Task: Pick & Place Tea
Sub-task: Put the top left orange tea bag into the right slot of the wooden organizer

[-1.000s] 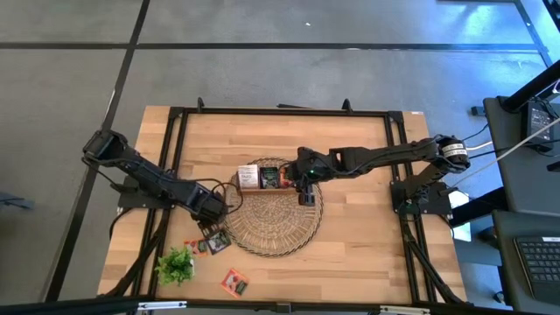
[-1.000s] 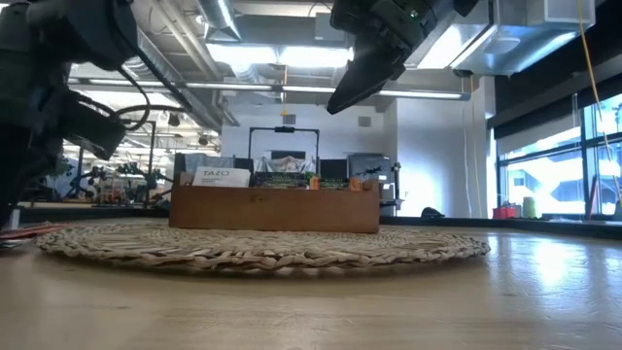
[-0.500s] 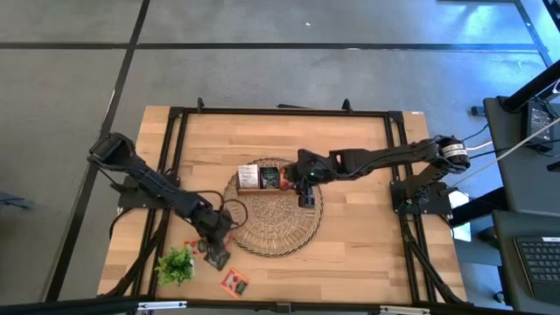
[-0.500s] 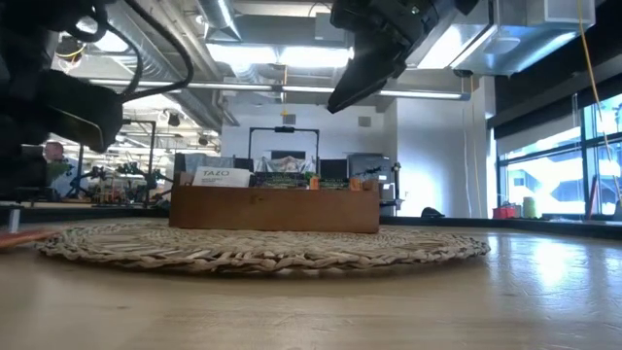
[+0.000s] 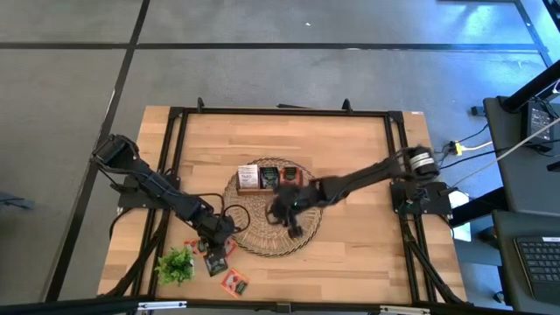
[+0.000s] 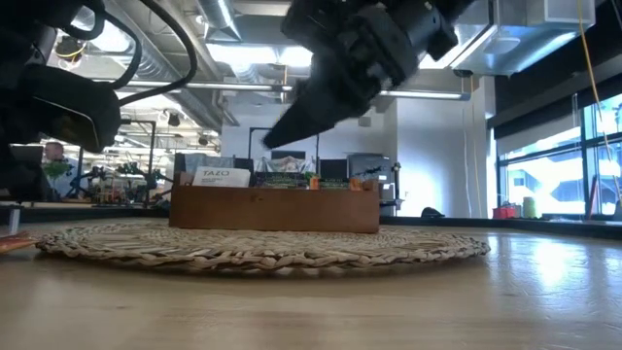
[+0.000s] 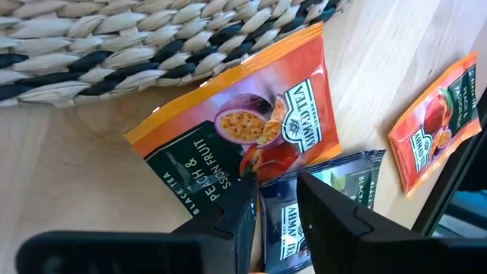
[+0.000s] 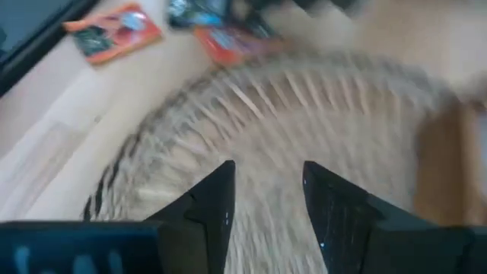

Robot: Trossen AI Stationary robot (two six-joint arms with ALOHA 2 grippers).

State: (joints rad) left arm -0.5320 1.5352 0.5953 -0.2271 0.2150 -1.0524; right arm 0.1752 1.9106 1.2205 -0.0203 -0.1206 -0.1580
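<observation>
Several tea sachets lie flat on the table off the wicker mat's (image 5: 278,220) near-left edge: an orange one (image 7: 243,129), a dark one (image 7: 338,190) partly under it, and another orange one (image 7: 434,125). One more sachet (image 5: 234,282) lies nearer the table's edge. My left gripper (image 7: 278,209) is low over the orange and dark sachets, open by a narrow gap. My right gripper (image 8: 266,190) hangs open and empty above the mat's middle (image 5: 289,214). The wooden tray (image 5: 269,178), with sachets in it, stands on the mat's far part. My left gripper comes down from above where the dark sachet (image 7: 285,217) meets the orange one, with the dark sachet showing between the fingers. Whether the fingers touch either sachet I cannot tell.
A small green plant stands near the table's near-left corner, beside the loose sachets. A black frame (image 5: 175,140) runs along the table's sides and far edge. Bare wood shows right of the mat (image 5: 367,245).
My left gripper has moved from the mat's left edge toward the table's near edge and down, over the loose sachets. My right gripper has swung from above the tray toward the near-left, over the mat's middle, and has come lower.
</observation>
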